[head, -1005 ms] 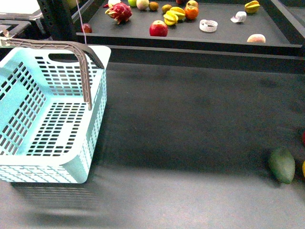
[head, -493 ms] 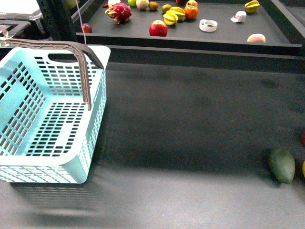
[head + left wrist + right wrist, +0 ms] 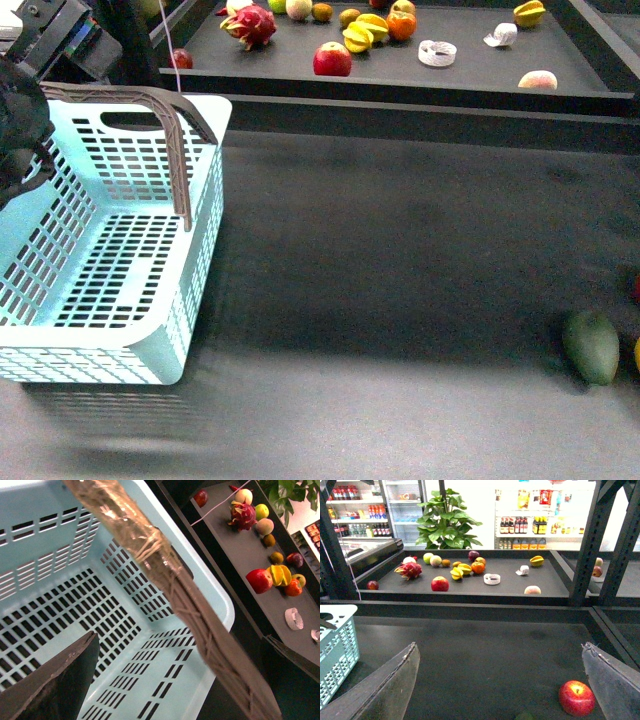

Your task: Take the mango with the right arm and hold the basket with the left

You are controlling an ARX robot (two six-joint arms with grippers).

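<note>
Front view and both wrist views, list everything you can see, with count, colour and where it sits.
basket: one, light blue, brown handle, near left of the table.
dark green mango: one, near right of the table.
yellow fruit: one, only a sliver at the front view's right edge, beside the green mango.
table apple: one, red, near the green mango.
back tray: one, dark, holding among others a pink dragon fruit, red shelf apple, yellow starfruit, orange, white roll.
left gripper: open, fingers either side of the handle.
right gripper: open, facing level across the table.
</note>
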